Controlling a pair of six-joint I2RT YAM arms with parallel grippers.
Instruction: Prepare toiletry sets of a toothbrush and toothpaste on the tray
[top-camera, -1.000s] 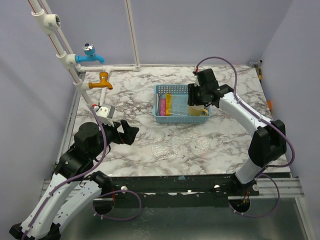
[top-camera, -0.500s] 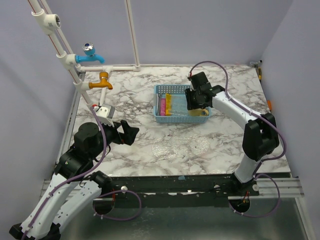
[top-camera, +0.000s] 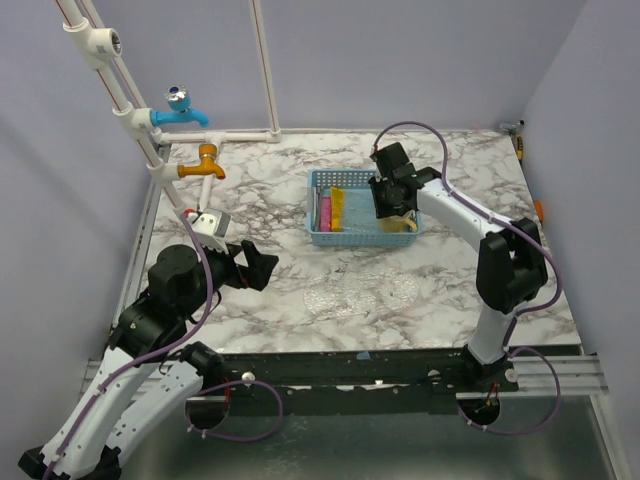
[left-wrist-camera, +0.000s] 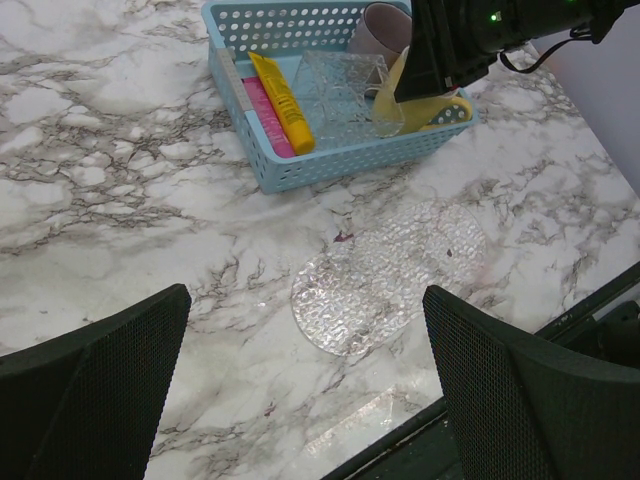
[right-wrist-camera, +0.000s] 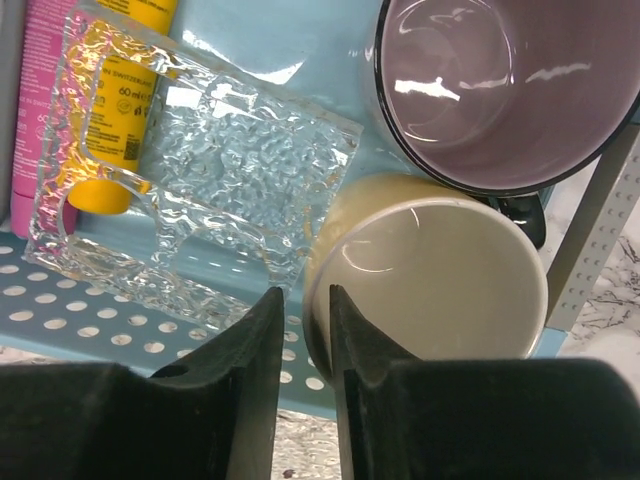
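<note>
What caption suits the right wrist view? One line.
Right tool, fingers nearly together, at the rim of the glossy cream mug in the blue perforated plastic basket.

The marble table (top-camera: 250, 200) carries a blue perforated basket (top-camera: 345, 238) and, nearer the arms, a clear bubbly mat (left-wrist-camera: 385, 275).

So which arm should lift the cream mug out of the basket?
Right. The right gripper is closing on the rim of the cream mug inside the basket; the left gripper hangs open, far from it.
</note>
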